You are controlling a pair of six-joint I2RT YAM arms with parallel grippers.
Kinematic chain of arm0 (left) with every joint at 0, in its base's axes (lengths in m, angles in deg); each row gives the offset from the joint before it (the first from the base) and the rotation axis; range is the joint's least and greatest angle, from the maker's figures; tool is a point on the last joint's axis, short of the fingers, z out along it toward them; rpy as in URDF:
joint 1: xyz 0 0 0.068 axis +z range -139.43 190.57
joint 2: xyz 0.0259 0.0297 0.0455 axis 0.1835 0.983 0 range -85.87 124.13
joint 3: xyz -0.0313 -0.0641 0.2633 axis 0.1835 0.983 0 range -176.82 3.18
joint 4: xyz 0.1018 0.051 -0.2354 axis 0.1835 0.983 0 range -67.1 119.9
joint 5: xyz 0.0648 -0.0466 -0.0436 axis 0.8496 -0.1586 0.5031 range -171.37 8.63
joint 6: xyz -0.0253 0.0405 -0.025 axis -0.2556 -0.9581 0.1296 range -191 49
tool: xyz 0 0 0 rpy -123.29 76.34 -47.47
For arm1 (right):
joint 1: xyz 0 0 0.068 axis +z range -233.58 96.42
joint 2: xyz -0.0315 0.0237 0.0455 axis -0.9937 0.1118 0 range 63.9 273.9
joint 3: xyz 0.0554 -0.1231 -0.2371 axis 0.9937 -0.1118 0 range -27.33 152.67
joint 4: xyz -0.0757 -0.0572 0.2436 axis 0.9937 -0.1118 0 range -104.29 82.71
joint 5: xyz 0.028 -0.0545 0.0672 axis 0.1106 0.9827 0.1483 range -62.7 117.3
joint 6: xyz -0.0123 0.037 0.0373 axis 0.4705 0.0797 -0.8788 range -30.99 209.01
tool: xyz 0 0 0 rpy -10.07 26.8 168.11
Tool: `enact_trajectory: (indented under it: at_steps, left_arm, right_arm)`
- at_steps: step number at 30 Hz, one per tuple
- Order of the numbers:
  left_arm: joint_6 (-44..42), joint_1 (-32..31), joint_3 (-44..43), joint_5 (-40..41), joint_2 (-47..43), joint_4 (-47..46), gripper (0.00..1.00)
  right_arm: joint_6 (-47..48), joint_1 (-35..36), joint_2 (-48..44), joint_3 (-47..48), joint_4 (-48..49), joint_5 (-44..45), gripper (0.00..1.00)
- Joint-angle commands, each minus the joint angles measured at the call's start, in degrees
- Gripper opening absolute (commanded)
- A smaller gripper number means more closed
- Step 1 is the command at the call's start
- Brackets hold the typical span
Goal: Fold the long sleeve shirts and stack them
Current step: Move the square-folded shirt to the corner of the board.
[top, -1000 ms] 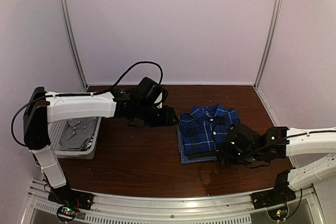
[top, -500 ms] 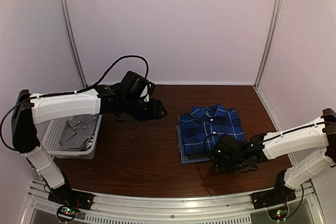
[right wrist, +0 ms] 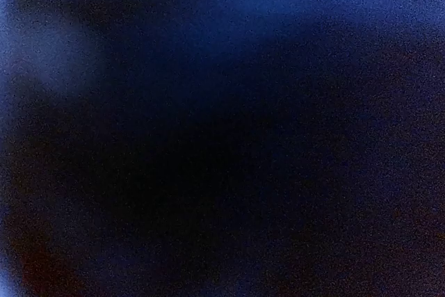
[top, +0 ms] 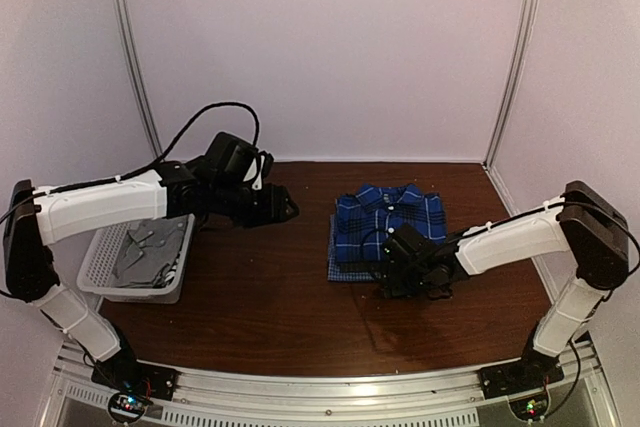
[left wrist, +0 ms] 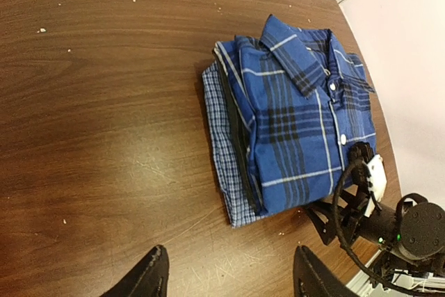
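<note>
On the dark wooden table (top: 250,332), right of the middle, a folded stack of long sleeve shirts: on top the blue plaid shirt (top: 385,219), buttoned, collar toward the far wall; under it the pale blue checked shirt (left wrist: 221,137), showing out along the left and near edges. Between the two a thin dark line of cloth, and not possible to say whether a third shirt or only a fold. Sides of the stack nearly parallel to the table edges. Behind it a strip of bare wood up to the back wall; to its right a narrower strip toward the metal post (top: 510,67) in the corner; to its left a broad stretch of bare wood as far as the white mesh basket (top: 135,293). Above this stretch, off the surface and well apart from the stack, the left gripper (top: 283,209), released, with fingers (left wrist: 154,279) spread and nothing between them. At the near edge of the stack, toward its right corner, the right gripper (top: 388,267), low on the cloth. In its own camera only a dark blue blur, very close; cannot tell whether released or clenched on the plaid. At the left edge of the table, the basket – inside it dark grey cloth (top: 150,257), loosely heaped, not rising over the rim.
</note>
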Motion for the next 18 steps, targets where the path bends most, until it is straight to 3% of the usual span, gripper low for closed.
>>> enact_trajectory:
  at_steps: [1,11,18]
  left_arm:
    - [-1.2,0.9,1.3,1.0,-3.0,0.1,0.62]
    - [-1.8,1.9,3.5,1.2,-6.6,1.5,0.62]
    - [-2.0,2.8,4.6,1.2,-7.3,1.5,0.62]
  right_arm:
    - [6.9,-2.9,9.0,5.2,1.1,-1.1,0.78]
    - [13.2,-12.9,18.9,16.9,2.1,-3.7,0.77]
    - [15.4,-14.9,27.9,31.0,-0.5,-7.2,0.77]
